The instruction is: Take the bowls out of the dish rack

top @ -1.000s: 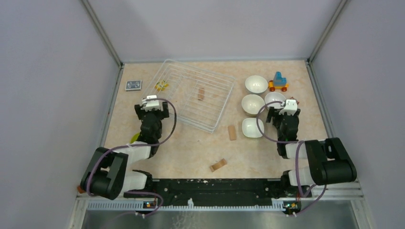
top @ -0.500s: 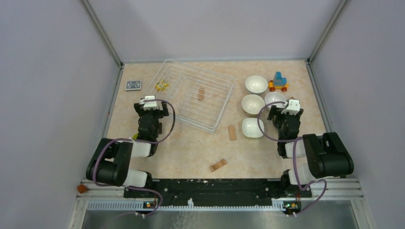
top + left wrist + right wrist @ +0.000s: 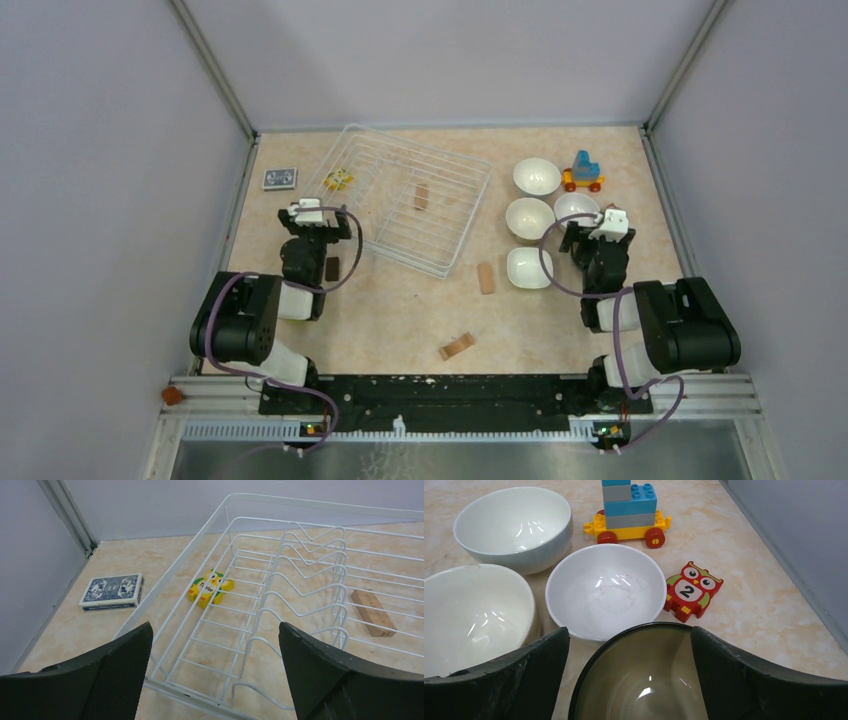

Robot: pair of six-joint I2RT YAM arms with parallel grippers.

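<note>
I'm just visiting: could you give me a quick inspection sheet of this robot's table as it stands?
Surface: beige marbled tabletop, no spills seen.
Job's things: wire dish rack holds no bowls; four white bowls and a dark-rimmed bowl sit right of it.
Clutter: card deck, toy train, red owl, two wooden pieces on the table; yellow owl and wooden block under the rack.
Grippers: left gripper open, empty, by the rack; right gripper open over the dark-rimmed bowl.
Cables: a purple loop on each arm.
Surroundings: plain grey walls.

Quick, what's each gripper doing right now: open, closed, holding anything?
Left gripper: open, holding nothing.
Right gripper: open, one finger on either side of the dark bowl; whether they touch it cannot be told.
</note>
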